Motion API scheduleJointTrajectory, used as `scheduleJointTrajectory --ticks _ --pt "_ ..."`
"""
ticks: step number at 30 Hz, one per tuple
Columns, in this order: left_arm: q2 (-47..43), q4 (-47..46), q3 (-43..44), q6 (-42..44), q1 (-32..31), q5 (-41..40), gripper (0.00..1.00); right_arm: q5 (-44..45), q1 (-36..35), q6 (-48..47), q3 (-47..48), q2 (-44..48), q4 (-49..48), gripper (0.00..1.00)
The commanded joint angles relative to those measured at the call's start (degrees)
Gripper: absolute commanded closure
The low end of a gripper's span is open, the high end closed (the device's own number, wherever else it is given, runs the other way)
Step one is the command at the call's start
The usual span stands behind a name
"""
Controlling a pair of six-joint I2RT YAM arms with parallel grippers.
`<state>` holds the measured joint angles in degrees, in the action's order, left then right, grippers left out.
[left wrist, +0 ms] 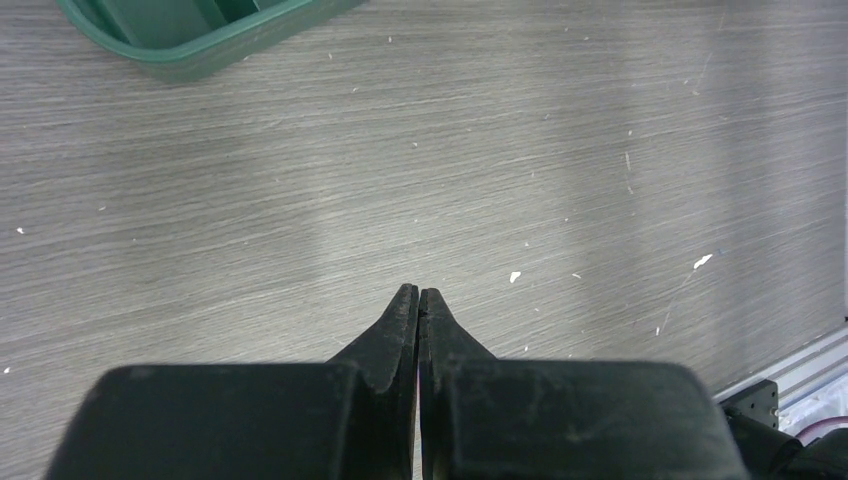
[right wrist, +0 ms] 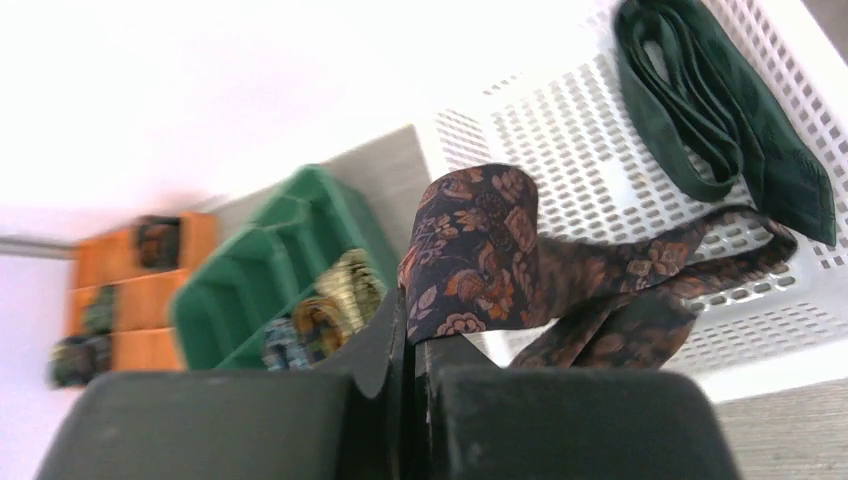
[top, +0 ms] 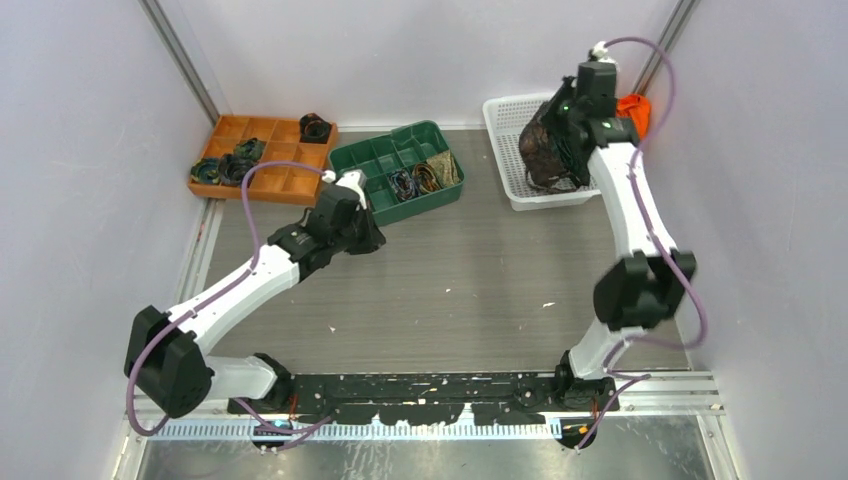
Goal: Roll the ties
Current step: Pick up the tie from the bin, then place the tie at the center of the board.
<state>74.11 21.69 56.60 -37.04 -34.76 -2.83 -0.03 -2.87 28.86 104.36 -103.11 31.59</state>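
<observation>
A dark brown flower-patterned tie (right wrist: 480, 250) hangs from my right gripper (right wrist: 412, 320), which is shut on its wide end above the white basket (right wrist: 600, 130). The tie's tail trails down into the basket. A folded dark green tie (right wrist: 720, 110) lies in the basket's right half. In the top view the right gripper (top: 565, 135) holds the brown tie (top: 545, 145) over the basket (top: 505, 105). My left gripper (left wrist: 419, 293) is shut on nothing, well above bare table beside the green tray (top: 395, 165).
Rolled ties (top: 425, 178) fill some compartments of the green tray. The orange tray (top: 262, 160) at the back left holds more coils (top: 222, 170). An orange cloth lump (top: 635, 108) sits behind the right arm. Walls close in on both sides.
</observation>
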Motion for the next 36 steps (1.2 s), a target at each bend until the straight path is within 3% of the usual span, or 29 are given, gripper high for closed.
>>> scheduleJointTrajectory --ticks 1,10,15,20,27,32,36 --pt "-4.7 -0.33 -0.45 0.13 0.26 -1.11 1.0 -6.8 -0.24 2.64 -7.35 15.44 -5.41 0.99" --pt "-12.83 1.89 -2.62 -0.84 0.01 -1.39 1.0 -20.47 -3.93 4.93 -18.64 39.05 0.22 0.99" --pt "-17.81 4.23 -5.0 -1.9 -0.46 -4.24 1.0 -25.35 -10.42 3.07 -17.07 44.35 9.49 0.99" --pt "-25.95 8.45 -7.28 -5.3 -0.56 -9.45 1.0 -31.47 -21.79 10.85 -22.55 48.5 5.34 0.99" --pt "-35.88 16.74 -5.22 -5.94 -0.55 -14.63 1.0 -28.99 -40.55 16.27 -27.79 50.49 -1.43 0.99" --pt "-39.37 19.41 -4.92 -6.55 -0.56 -15.61 1.0 -18.38 -61.89 12.02 -24.27 43.96 -2.22 0.99" --pt "-40.79 21.01 -4.47 -6.54 -0.49 -16.22 1.0 -16.14 -67.7 14.18 -25.02 36.83 -9.33 0.99"
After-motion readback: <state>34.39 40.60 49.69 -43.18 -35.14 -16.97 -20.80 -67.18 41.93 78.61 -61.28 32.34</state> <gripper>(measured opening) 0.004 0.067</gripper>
